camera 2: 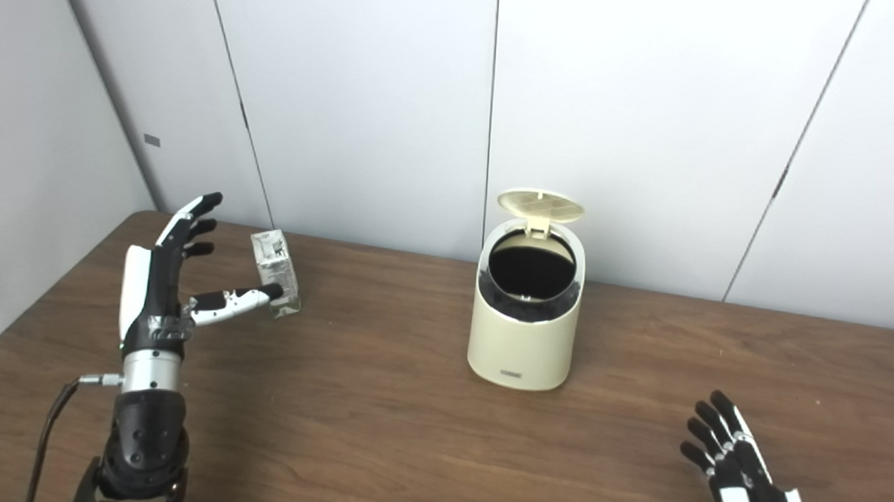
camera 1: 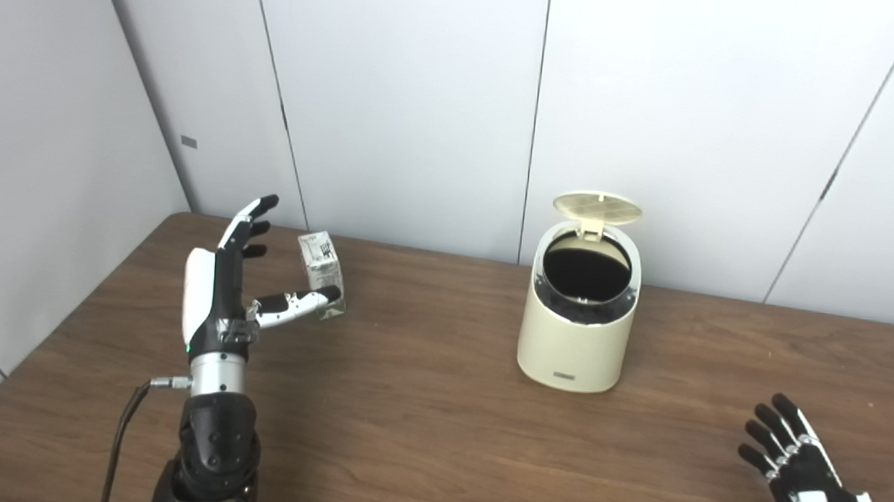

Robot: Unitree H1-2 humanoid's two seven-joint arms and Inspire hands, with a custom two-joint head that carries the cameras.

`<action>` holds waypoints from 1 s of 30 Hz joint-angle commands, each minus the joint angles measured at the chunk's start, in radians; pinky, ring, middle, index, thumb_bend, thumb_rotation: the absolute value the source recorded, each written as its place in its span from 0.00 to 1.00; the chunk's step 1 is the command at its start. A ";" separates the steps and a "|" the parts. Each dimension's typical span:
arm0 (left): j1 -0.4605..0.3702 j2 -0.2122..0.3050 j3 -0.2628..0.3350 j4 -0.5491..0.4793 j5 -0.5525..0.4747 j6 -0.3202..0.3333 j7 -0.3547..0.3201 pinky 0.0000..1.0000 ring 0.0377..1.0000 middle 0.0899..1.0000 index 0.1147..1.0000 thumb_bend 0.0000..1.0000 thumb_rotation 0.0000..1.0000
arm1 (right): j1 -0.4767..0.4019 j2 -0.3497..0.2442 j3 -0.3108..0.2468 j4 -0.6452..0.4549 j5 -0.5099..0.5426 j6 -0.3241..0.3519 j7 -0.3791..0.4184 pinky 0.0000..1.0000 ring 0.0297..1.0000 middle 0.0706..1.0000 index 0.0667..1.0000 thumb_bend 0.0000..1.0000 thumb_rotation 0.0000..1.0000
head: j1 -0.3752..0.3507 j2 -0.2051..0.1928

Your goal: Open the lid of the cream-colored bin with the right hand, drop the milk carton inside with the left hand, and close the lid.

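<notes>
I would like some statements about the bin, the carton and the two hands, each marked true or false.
1. The lid of the cream-colored bin stands open. True.
2. The milk carton lies inside the bin. False: it stands on the table, left of the bin.
3. The left hand is open beside the carton. True.
4. The right hand holds the lid. False: it is open, low at the right, apart from the bin.

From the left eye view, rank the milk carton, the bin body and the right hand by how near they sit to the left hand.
1. Milk carton: just beyond the open left hand, by its thumb.
2. Cream-colored bin: mid-table, to the right, lid up.
3. Right hand: far right, at the near edge.
</notes>
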 commanded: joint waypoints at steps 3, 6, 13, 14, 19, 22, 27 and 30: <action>-0.072 0.039 -0.006 0.067 -0.043 -0.020 -0.005 0.81 0.86 0.89 0.89 0.87 0.00 | -0.022 -0.002 -0.007 -0.024 0.020 -0.031 0.003 0.75 0.84 0.87 0.89 0.75 0.84 | 0.004 0.003; -0.109 0.066 -0.016 0.164 -0.085 -0.059 -0.020 0.83 0.87 0.89 0.89 0.89 0.00 | -0.019 0.000 -0.005 -0.032 0.018 -0.023 0.003 0.74 0.84 0.86 0.90 0.77 0.84 | 0.000 0.009; -0.173 0.112 -0.052 0.284 -0.091 -0.059 -0.020 0.80 0.88 0.88 0.88 0.88 0.00 | -0.014 0.006 0.000 -0.044 0.027 -0.014 0.005 0.72 0.82 0.83 0.88 0.79 0.82 | -0.004 0.012; -0.184 0.119 -0.058 0.299 -0.087 -0.054 -0.021 0.79 0.87 0.88 0.88 0.88 0.00 | -0.012 0.005 0.001 -0.047 0.030 -0.011 0.007 0.72 0.82 0.84 0.88 0.80 0.82 | -0.003 0.014; -0.233 0.148 -0.085 0.375 -0.084 -0.077 -0.013 0.77 0.86 0.88 0.87 0.87 0.00 | -0.004 0.003 0.003 -0.054 0.034 -0.005 0.009 0.72 0.82 0.83 0.86 0.82 0.82 | -0.008 0.019; -0.254 0.163 -0.100 0.408 -0.074 -0.080 -0.005 0.78 0.85 0.88 0.86 0.87 0.00 | 0.000 0.004 0.006 -0.058 0.025 -0.005 0.007 0.72 0.82 0.83 0.87 0.85 0.83 | -0.009 0.020; -0.280 0.184 -0.113 0.449 -0.075 -0.083 -0.001 0.78 0.85 0.88 0.85 0.85 0.00 | 0.001 0.007 0.015 -0.071 0.026 0.012 0.007 0.76 0.84 0.84 0.87 0.88 0.84 | -0.009 0.033; -0.294 0.193 -0.116 0.472 -0.081 -0.084 -0.002 0.78 0.85 0.87 0.85 0.85 0.00 | 0.002 0.002 0.018 -0.077 0.026 0.027 0.011 0.78 0.86 0.85 0.87 0.87 0.85 | -0.012 0.042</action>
